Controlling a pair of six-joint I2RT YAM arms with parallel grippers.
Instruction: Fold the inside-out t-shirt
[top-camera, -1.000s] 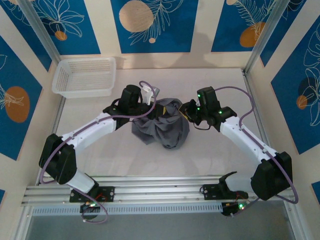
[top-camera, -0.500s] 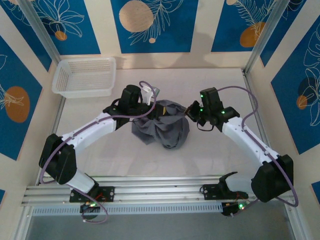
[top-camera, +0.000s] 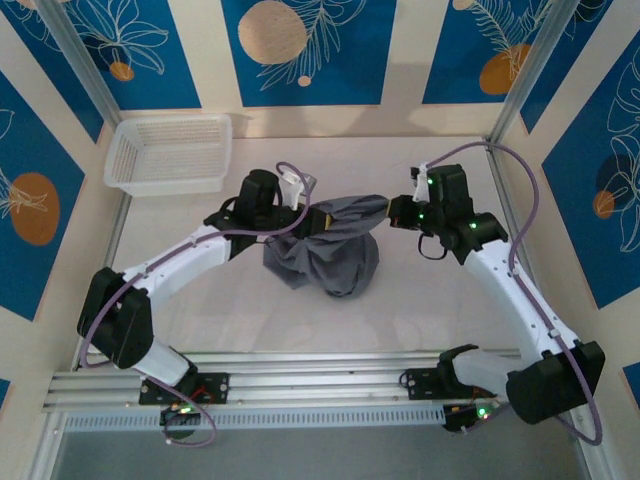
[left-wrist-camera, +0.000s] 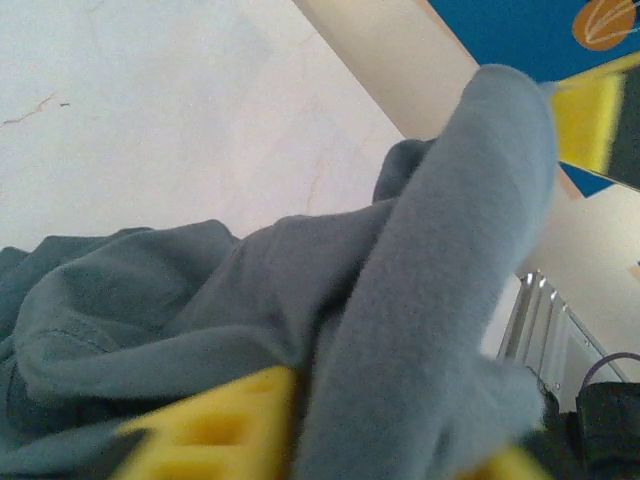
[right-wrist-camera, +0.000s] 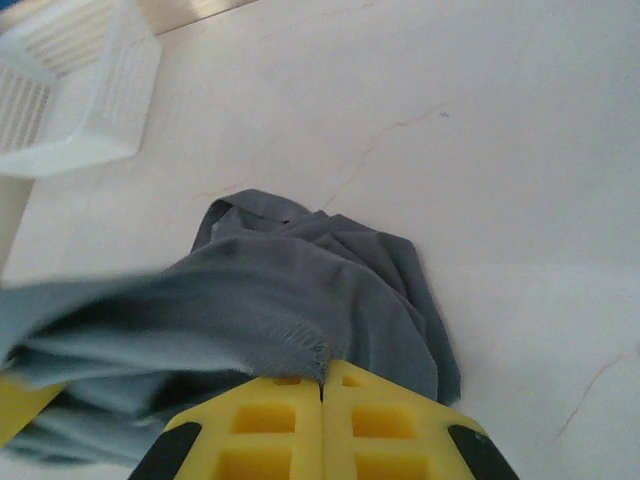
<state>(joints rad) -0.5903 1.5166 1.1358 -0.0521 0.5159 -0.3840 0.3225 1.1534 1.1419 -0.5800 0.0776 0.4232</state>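
From above, the inside-out t-shirt is seen bunched on the desk, one fold stretched sideways between the left hand and the right hand; at the left wrist it cannot be told whether cloth is clamped; at the right wrist its edge is pinched tight.
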